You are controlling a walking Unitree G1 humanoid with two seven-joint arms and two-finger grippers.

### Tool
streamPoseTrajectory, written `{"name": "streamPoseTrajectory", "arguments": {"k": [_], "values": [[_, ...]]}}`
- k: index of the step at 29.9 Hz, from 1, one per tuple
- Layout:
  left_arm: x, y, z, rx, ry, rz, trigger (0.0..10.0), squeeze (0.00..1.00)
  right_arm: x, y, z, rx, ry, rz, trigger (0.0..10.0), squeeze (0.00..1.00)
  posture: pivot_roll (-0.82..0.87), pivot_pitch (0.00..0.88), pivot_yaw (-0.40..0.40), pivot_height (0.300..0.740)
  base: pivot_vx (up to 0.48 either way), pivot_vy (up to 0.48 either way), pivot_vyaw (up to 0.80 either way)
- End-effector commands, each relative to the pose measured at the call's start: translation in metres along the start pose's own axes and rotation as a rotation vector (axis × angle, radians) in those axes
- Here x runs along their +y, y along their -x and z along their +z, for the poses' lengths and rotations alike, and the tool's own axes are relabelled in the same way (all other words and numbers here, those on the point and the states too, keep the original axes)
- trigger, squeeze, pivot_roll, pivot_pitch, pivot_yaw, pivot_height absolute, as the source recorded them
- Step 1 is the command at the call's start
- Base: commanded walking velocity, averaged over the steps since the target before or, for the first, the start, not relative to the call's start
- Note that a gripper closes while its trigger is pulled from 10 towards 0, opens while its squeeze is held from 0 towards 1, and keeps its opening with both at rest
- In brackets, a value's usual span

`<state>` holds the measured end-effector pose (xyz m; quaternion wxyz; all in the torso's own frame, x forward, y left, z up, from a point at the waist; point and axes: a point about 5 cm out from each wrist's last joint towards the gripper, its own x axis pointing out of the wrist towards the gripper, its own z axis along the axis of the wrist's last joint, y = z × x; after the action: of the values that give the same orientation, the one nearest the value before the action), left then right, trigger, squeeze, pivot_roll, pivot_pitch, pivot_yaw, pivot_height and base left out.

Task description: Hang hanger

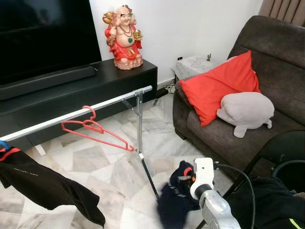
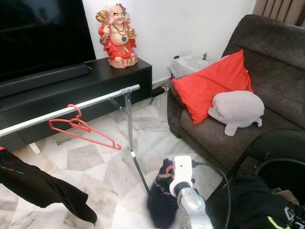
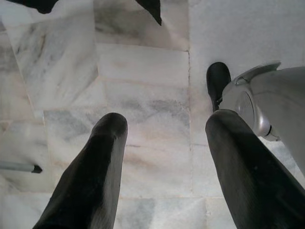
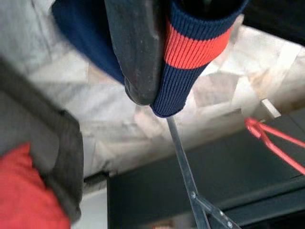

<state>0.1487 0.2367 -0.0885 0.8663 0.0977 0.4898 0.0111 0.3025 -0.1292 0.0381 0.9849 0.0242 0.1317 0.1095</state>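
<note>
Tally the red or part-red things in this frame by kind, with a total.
Hanger on the rail: 1, the red hanger.
Cushion on the sofa: 1, the red cushion.
Figurine on the TV console: 1, the red-robed figurine.
Garment with a red band, held by the right tool: 1, the navy garment.
Garment with a red collar, hanging at the left: 1, the black garment.
Total: 5

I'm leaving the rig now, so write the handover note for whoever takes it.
Right gripper: shut on a navy garment with a red stripe, held low near the rack's leg.
Left gripper: open, holding nothing, pointing at the marble floor.
Red hanger: bare, hooked on the rail. A black garment hangs further left.
Done: garment picked up, hanger on the rail.
Left: apparently to get the navy garment onto the hanger.
</note>
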Motion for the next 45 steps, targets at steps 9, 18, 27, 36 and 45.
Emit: {"name": "streamPoseTrajectory", "arguments": {"k": [9, 18, 27, 36, 45], "values": [[0.009, 0.003, -0.011, 0.026, 0.042, 0.037, 10.0, 0.00, -0.014, 0.002, 0.004, -0.046, 0.034, -0.018, 10.0, 0.00, 0.07, 0.000, 0.062, 0.740, 0.000, 0.000, 0.80], [0.000, 0.004, -0.019, 0.036, 0.055, 0.023, 10.0, 0.00, -0.046, 0.012, -0.022, 0.061, -0.043, -0.138, 10.0, 0.00, 0.09, 0.000, 0.032, 0.740, 0.000, 0.000, 0.80], [-0.007, 0.004, -0.019, 0.032, 0.080, 0.015, 10.0, 0.00, -0.064, 0.028, -0.054, 0.200, -0.192, -0.231, 10.0, 0.00, 0.10, 0.000, 0.001, 0.740, 0.000, 0.000, 0.06], [0.005, 0.000, -0.001, 0.005, 0.116, 0.036, 10.0, 0.00, -0.071, 0.040, -0.072, 0.270, -0.237, -0.297, 10.0, 0.00, 0.11, 0.000, -0.015, 0.740, 0.000, 0.000, 0.00], [0.016, 0.008, -0.026, 0.042, 0.144, 0.054, 10.0, 0.00, -0.070, 0.037, -0.063, 0.159, -0.245, -0.308, 10.0, 0.00, 0.08, 0.000, 0.015, 0.740, 0.000, 0.000, 0.00]]}}
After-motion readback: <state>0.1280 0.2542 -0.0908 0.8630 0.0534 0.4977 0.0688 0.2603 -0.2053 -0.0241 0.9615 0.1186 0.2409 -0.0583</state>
